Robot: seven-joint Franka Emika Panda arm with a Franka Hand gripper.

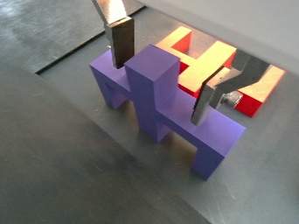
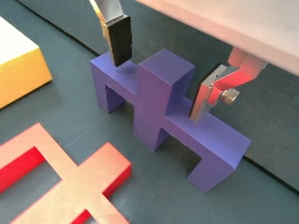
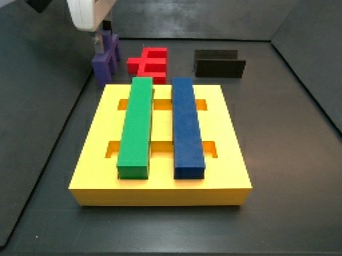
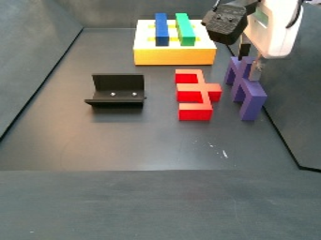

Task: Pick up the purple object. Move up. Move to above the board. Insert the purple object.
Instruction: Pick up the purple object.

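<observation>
Purple object (image 2: 163, 109) stands on the dark grey floor (image 1: 59, 175), legs down, its raised middle stub between my fingers. My gripper (image 2: 158, 61) hangs low over it, jaws spread wider than the stub: one dark pad (image 2: 118, 44) sits beside the bar's end, the other finger (image 2: 208, 98) on the far side, and I cannot tell whether either touches. In both side views the red stepped block (image 4: 192, 94) lies just beside the piece. The board (image 3: 94, 165), yellow and carrying a green bar (image 3: 136, 125) and a blue bar (image 3: 186, 125), rests well apart. A fixture (image 4: 118, 92) stands on the floor, dark walls around.
</observation>
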